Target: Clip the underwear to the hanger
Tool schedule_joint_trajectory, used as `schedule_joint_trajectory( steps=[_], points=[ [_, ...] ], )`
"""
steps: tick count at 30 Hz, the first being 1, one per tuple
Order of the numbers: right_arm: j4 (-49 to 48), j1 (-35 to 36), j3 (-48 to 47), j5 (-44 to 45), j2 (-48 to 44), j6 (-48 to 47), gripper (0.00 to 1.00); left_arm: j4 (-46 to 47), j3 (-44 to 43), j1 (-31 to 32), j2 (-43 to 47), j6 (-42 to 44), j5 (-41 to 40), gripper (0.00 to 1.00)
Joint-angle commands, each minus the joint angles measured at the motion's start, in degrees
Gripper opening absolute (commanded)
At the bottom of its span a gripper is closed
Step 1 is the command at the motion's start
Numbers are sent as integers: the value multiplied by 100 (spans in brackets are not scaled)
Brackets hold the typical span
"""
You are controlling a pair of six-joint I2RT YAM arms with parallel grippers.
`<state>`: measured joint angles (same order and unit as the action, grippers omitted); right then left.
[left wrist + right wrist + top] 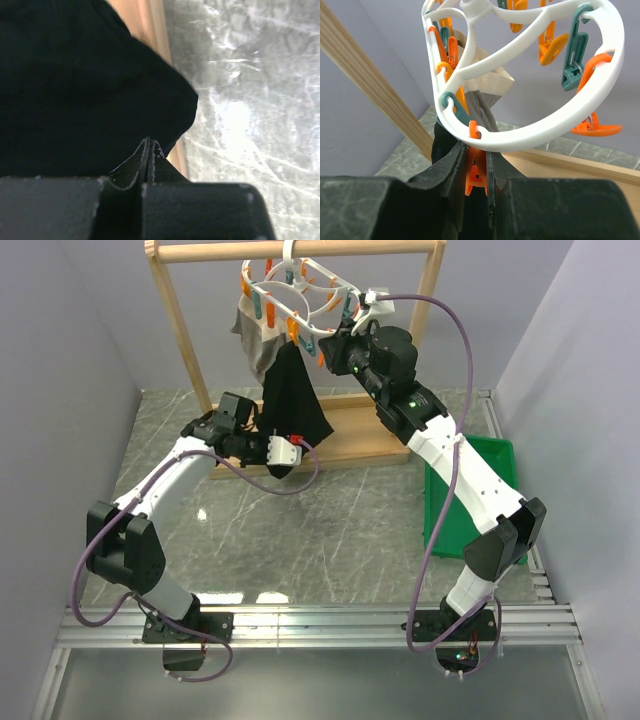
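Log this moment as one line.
left fingers: shut at lower edge of underwear | right fingers: clamped on orange peg of hanger | underwear: hangs from another orange peg

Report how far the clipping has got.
Done: the underwear already hangs by its top from the hanger. In hand: the right gripper squeezes an orange peg there; the left gripper, jaws shut, sits at the lower edge. Left: releasing that peg, probably clipping another corner.
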<state>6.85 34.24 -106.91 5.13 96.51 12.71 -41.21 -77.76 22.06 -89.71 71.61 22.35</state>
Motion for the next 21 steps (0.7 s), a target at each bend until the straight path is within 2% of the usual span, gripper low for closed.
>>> schedule_joint_trajectory(
  steps=[1,6,11,14,16,21],
  points=[
    [-158,-23,-66,59,-273,-58,0,209,-46,-132,50,300,402,0],
    [-158,-23,-84,33,-299,-67,0,447,-64,-536,-72,633,594,1],
    [-149,-23,-110,6,-291,-49,0,133,-318,-774,-266,1117,832,6],
    [-140,-23,-102,6,-282,-49,0,-123,-433,-774,-284,1364,1139,11],
    [-140,-23,-102,23,-273,-41,0,-299,-486,-765,-275,1557,1411,18],
    [-123,-23,-119,32,-264,-5,0,-798,-714,-493,-257,1627,1526,27]
  ],
)
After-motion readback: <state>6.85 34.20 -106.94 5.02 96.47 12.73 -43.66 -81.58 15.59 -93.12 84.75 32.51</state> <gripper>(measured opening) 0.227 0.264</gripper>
